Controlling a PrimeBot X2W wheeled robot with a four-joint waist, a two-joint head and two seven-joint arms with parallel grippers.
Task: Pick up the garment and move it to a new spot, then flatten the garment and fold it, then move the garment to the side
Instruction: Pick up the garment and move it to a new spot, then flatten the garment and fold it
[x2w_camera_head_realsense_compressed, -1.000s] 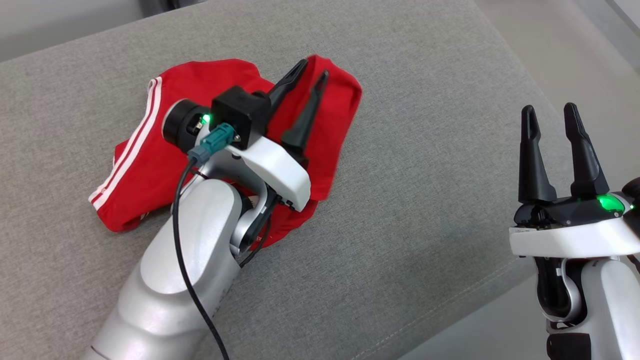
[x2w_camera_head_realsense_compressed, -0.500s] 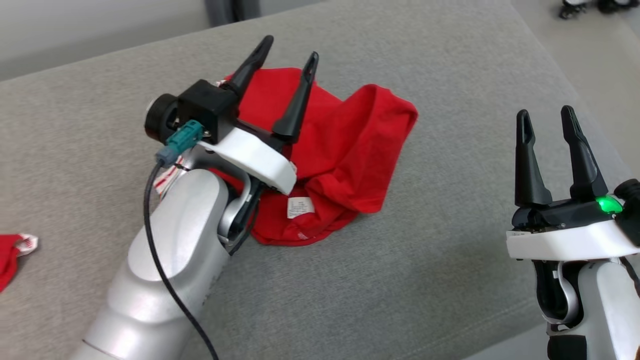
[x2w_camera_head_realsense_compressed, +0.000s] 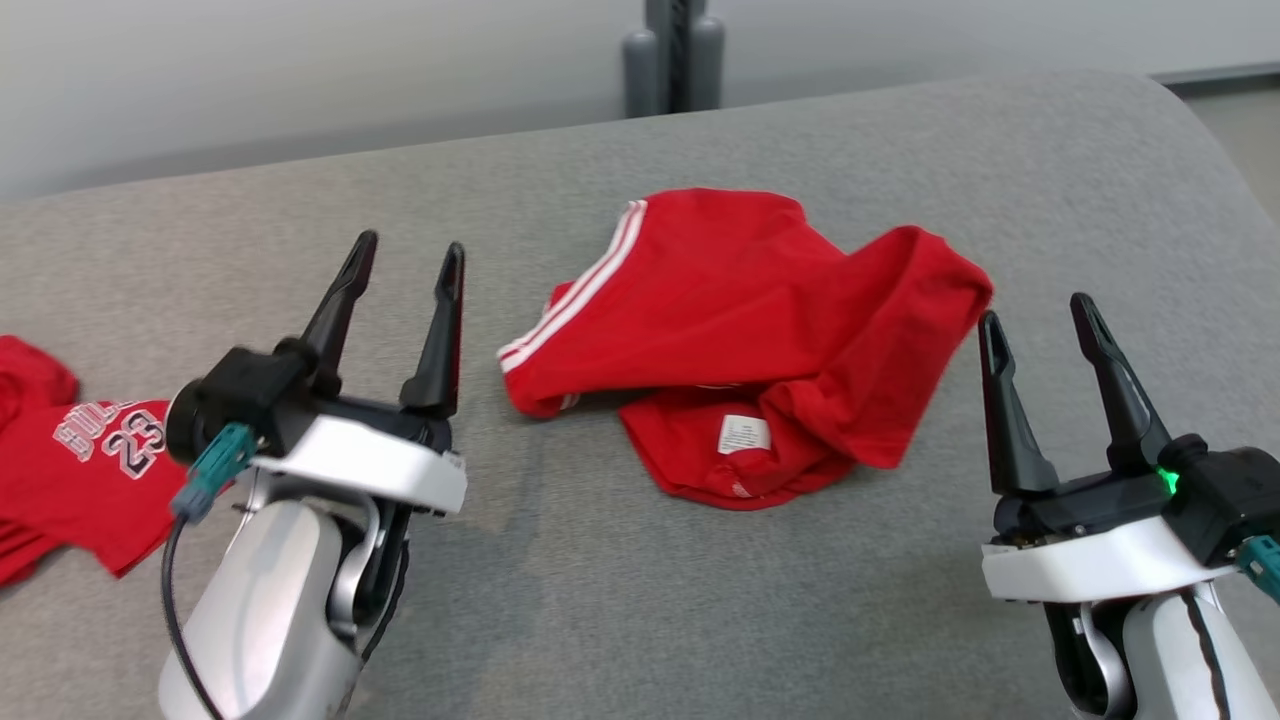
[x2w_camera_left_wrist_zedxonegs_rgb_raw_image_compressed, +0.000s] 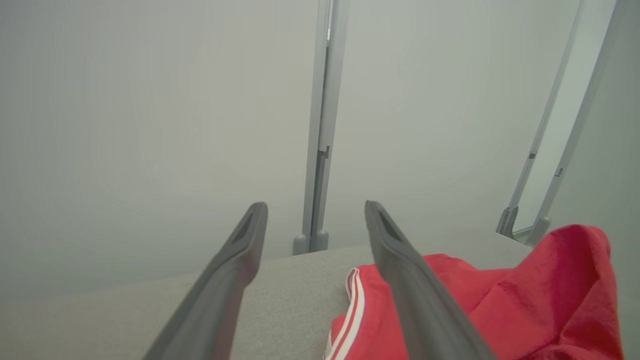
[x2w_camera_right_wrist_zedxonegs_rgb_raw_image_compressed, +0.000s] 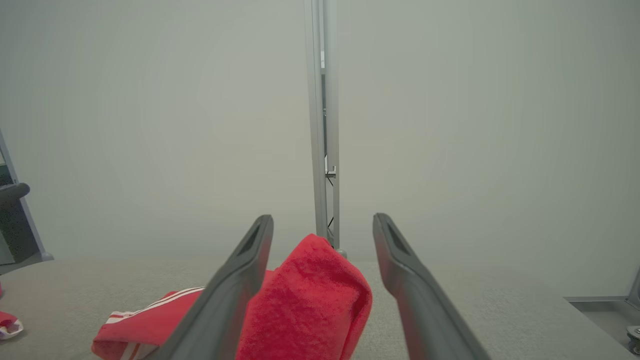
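A crumpled red garment (x2w_camera_head_realsense_compressed: 740, 340) with white stripes along one edge and a white label lies on the grey padded surface (x2w_camera_head_realsense_compressed: 620, 600), in the middle of the head view. My left gripper (x2w_camera_head_realsense_compressed: 410, 255) stands open to its left, apart from it, nothing between the fingers. To the garment's right my right gripper (x2w_camera_head_realsense_compressed: 1035, 315) is open too, close to the raised fold. In the left wrist view the garment (x2w_camera_left_wrist_zedxonegs_rgb_raw_image_compressed: 525, 295) lies to the right of my left gripper (x2w_camera_left_wrist_zedxonegs_rgb_raw_image_compressed: 315, 207). In the right wrist view a red fold (x2w_camera_right_wrist_zedxonegs_rgb_raw_image_compressed: 310, 295) rises beyond my open right gripper (x2w_camera_right_wrist_zedxonegs_rgb_raw_image_compressed: 322, 220).
A second red garment (x2w_camera_head_realsense_compressed: 70, 470) with white print lies at the far left of the padded surface. A grey metal post (x2w_camera_head_realsense_compressed: 672, 55) stands behind the surface against a pale wall. The surface's rounded right edge (x2w_camera_head_realsense_compressed: 1210, 150) drops to the floor.
The head camera has swung, so the whole picture shifted. My left gripper has opened, let go of the garment and drawn back to its left. The garment now lies by itself.
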